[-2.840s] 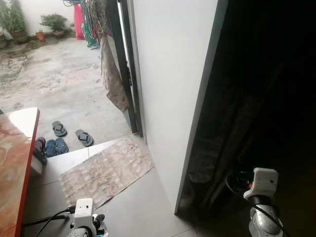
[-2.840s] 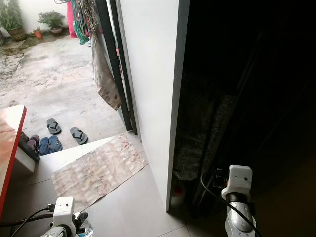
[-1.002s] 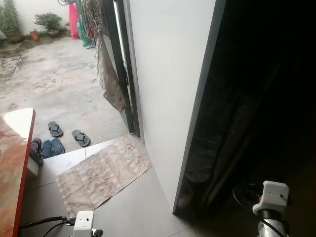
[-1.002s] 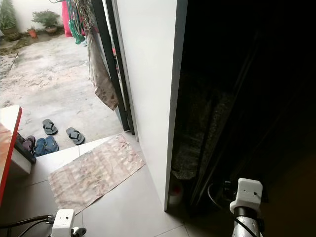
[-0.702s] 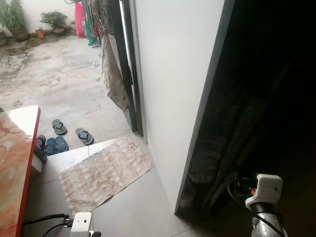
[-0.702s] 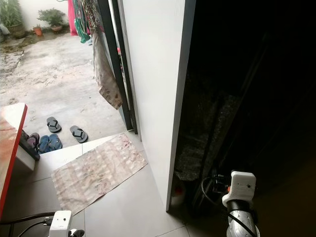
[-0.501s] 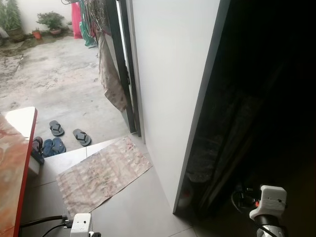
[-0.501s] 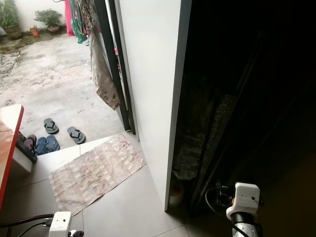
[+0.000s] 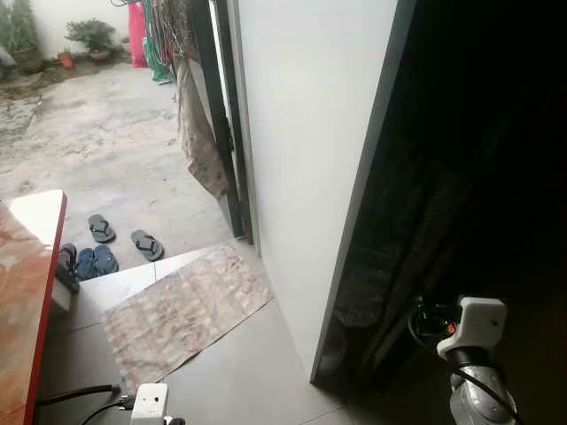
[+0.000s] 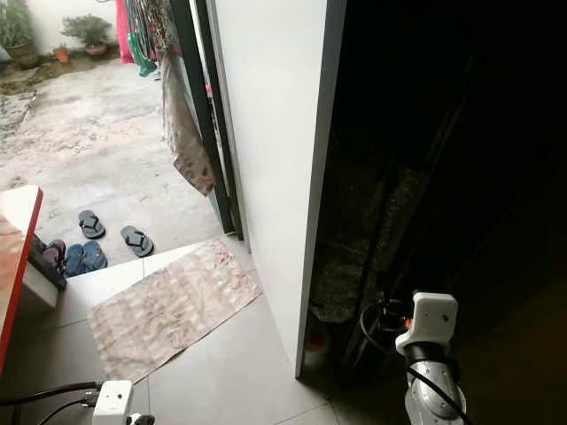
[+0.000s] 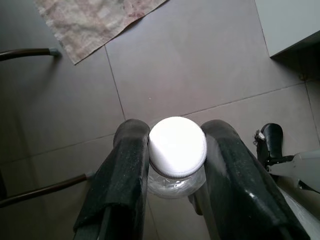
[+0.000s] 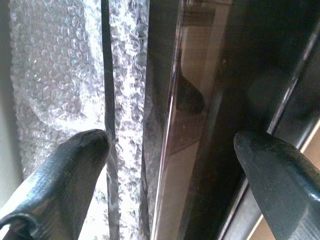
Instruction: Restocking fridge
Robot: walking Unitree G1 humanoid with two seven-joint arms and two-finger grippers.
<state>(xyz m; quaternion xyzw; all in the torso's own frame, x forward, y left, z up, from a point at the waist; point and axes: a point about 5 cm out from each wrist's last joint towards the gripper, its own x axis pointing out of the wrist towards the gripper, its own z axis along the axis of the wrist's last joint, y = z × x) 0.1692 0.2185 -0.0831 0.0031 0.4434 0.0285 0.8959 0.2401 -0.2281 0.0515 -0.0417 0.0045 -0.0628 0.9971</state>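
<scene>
Nearest, the left gripper (image 11: 172, 165) has its two black fingers (image 11: 125, 170) clamped on the neck of a clear bottle (image 11: 176, 180) with a white ribbed cap (image 11: 177, 147), carried low over the grey tiled floor (image 11: 200, 65). The right gripper (image 12: 170, 160) hangs with fingers spread wide and empty, pointed at bubble wrap (image 12: 55, 75) and the dark, glossy fridge front beside the white wall (image 9: 310, 133). Left of that wall lies a patterned mat (image 9: 182, 310), and a red table edge (image 9: 27, 301) sits further left. Beyond the mat, sandals (image 9: 124, 243) rest by the open doorway, with a concrete yard (image 9: 97, 133) past it. I judge this the carrying step: the fridge is right in front of the right gripper, so the next move calls for reaching on to open its door.
</scene>
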